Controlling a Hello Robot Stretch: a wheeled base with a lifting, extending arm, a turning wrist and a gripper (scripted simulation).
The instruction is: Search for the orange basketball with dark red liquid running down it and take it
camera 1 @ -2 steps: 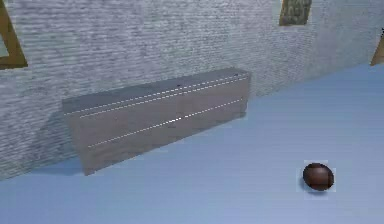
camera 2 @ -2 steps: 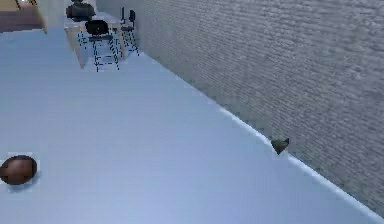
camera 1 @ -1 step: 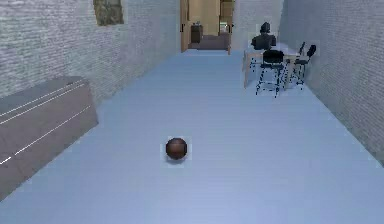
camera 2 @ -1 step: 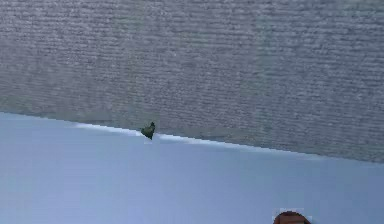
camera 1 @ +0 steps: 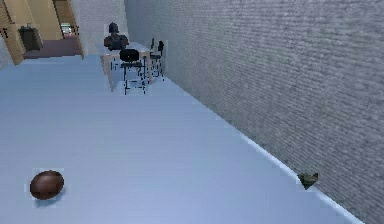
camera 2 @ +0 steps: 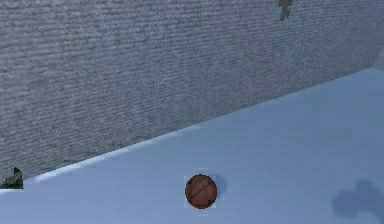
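Observation:
An orange-red basketball (camera 2: 201, 190) with dark seam lines lies on the pale blue floor in the arm side view, low and near the middle. In the forward view a dark brownish-red oval ball (camera 1: 46, 184) lies on the floor at the lower left.
A long grey brick wall (camera 1: 260, 70) runs along the forward view's right. A table with black chairs (camera 1: 135, 62) and a dark bust on it stands at the far end beside an open doorway (camera 1: 50, 30). A small dark object (camera 1: 308, 180) sits at the wall's foot, seen again as a dark object (camera 2: 12, 179).

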